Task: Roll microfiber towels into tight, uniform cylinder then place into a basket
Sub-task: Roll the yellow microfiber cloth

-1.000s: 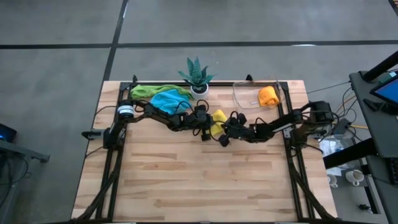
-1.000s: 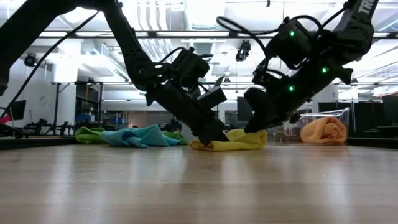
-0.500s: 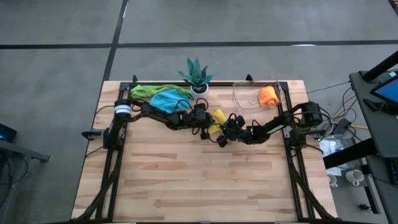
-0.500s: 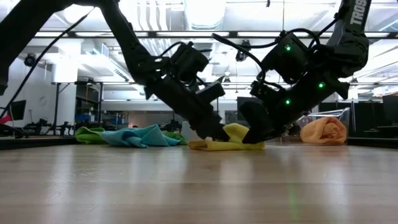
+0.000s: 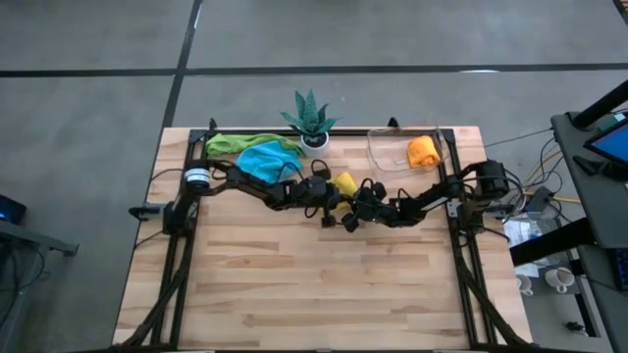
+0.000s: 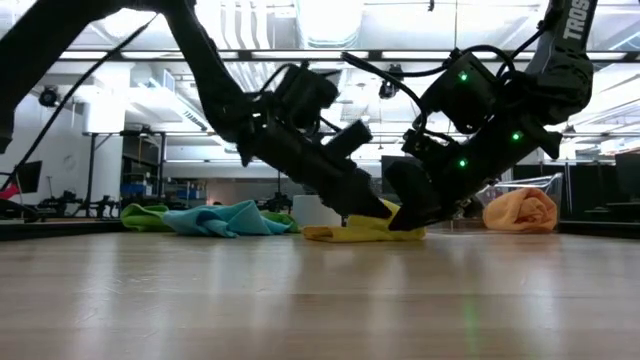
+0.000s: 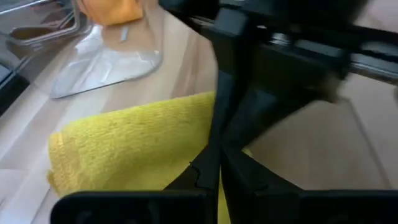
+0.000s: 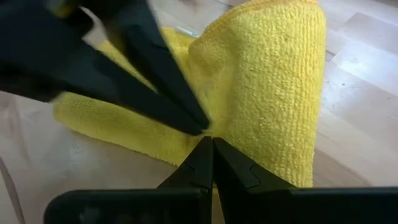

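Wooden table (image 5: 324, 294): butcher-block top, my 2 dark arms reaching in from either side toward its far middle.
Green towel (image 5: 228, 144): crumpled at the far left edge, touching the blue one.
Light blue towel (image 5: 263, 160): heaped just beside the green, under my left arm's forearm.
Left gripper (image 5: 332, 202): my fingers are pressed together, tips down on the yellow towel; in the left wrist view they meet as a closed point (image 7: 217, 171) against the cloth. Whether any cloth is pinched between them, I cannot tell.
Potted plant (image 5: 311, 119): green spiky leaves in a white pot, at the far edge behind my left gripper.
Yellow towel (image 5: 344, 183): partly folded, one layer standing up over a flat layer on the wood, between my 2 grippers.
Right gripper (image 5: 350, 208): my fingers are closed too, tips (image 8: 208, 155) meeting at the towel's edge, right by my left fingertips.
Basket (image 5: 391, 149): clear bin at the far right edge.
Orange towel (image 5: 423, 151): 1 bundled cloth lying inside the basket, toward its right end.
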Tool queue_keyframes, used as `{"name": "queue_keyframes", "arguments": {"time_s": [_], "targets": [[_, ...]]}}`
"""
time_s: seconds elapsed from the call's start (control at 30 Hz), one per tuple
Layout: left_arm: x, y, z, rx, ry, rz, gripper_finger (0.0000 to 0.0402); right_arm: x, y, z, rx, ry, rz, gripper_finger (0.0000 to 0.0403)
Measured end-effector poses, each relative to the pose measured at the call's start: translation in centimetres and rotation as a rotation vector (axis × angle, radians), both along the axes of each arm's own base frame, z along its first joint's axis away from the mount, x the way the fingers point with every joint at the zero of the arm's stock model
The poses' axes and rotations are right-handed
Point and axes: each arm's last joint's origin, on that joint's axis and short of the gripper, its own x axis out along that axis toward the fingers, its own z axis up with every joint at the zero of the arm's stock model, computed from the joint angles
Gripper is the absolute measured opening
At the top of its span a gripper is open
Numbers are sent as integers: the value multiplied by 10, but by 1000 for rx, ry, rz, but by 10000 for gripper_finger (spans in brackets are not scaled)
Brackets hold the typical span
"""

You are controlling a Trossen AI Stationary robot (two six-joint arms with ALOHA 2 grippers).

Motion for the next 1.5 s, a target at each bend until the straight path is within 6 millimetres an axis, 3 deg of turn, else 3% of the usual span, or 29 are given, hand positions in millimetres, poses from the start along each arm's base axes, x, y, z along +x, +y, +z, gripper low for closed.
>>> {"name": "queue_keyframes", "arguments": {"time_s": [0.2, 0.37, 0.73, 0.9, 1.07, 1.3, 1.5], "targets": [[8, 7, -19, 4, 25, 50, 0, 1, 0, 0, 2, 0, 3, 8], [3, 10, -26, 23, 63, 104, 0, -1, 2, 7, 3, 2, 14, 8], [-16, 9, -47, 5, 181, 98, 0, -27, 2, 75, -5, -52, 28, 9], [-24, -3, -57, 20, 241, -50, 0, -37, -11, 90, 163, -109, 47, 33], [-24, -21, -59, 120, 267, -194, 0, -34, -15, 81, 342, -116, 78, 95], [-22, -41, -59, 205, 275, -315, 0, -27, -15, 52, 486, -64, -50, 191], [-18, -45, -57, 213, 272, -330, 0, -22, -13, 39, 588, -63, -61, 231]]}}
